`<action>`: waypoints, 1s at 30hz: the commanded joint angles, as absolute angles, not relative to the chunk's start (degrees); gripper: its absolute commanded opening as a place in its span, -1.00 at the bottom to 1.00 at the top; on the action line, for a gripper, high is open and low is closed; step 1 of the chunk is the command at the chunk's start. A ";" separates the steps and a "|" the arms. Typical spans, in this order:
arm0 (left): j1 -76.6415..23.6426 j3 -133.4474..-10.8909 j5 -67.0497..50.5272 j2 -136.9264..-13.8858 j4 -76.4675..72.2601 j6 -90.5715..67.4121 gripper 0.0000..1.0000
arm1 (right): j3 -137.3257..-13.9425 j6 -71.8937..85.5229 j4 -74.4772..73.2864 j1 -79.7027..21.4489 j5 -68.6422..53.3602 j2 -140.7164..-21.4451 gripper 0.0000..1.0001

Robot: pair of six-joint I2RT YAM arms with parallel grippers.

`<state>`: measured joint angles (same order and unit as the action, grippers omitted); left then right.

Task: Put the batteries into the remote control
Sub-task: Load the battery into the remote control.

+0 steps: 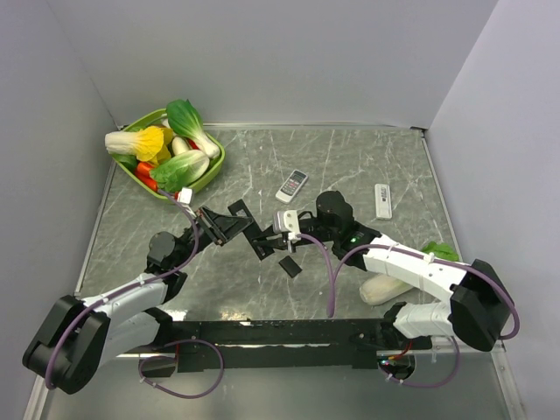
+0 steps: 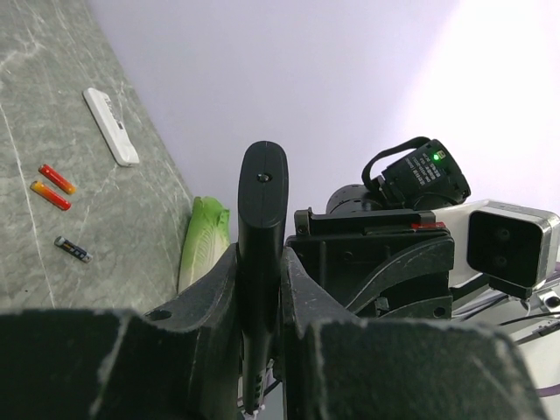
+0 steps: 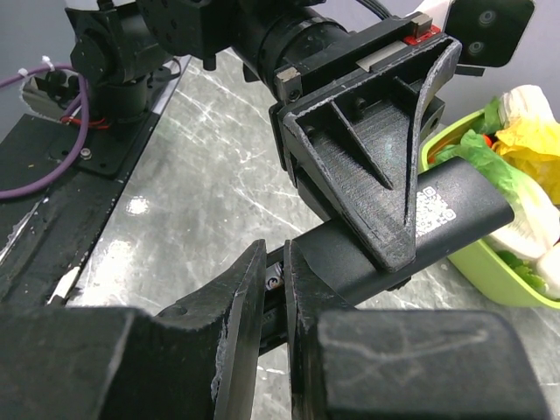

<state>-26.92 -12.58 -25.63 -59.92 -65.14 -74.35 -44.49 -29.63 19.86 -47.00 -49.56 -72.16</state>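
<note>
Above the counter (image 2: 52, 52), our left gripper (image 2: 261, 289) clamps the black remote control (image 2: 262, 192), probably steadying it for the right gripper (image 3: 276, 289), which is nearly closed at one end of it; the batteries (image 2: 52, 186) lie on that counter.

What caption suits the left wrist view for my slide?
A black remote clamped in the left fingers; three batteries lie on the table.

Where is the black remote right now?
The black remote is clamped in the left gripper, near the centre of the top view, with the right gripper at one end.
</note>
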 commanded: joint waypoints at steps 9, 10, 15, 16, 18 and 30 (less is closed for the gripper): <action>-26.81 -17.93 -22.94 -55.99 -81.47 -77.25 -0.96 | -38.41 -25.22 18.46 -47.90 -48.16 -77.60 -0.25; -26.81 -17.93 -23.20 -56.25 -81.82 -77.34 -0.96 | -38.84 -25.40 17.93 -47.81 -47.64 -77.87 -0.24; -26.81 -18.11 -23.99 -57.13 -83.41 -78.40 -0.96 | -39.29 -27.77 16.44 -48.16 -46.41 -79.19 -0.14; -26.81 -18.19 -23.99 -57.13 -83.32 -78.40 -0.96 | -39.37 -28.03 16.17 -48.16 -46.15 -79.36 -0.12; -26.81 -18.19 -24.00 -57.04 -83.23 -78.31 -0.96 | -39.64 -29.09 14.60 -48.34 -45.53 -80.06 -0.08; -26.81 -17.14 -21.80 -54.06 -80.60 -77.43 -0.96 | -37.88 -30.67 17.14 -50.71 -39.30 -82.09 0.12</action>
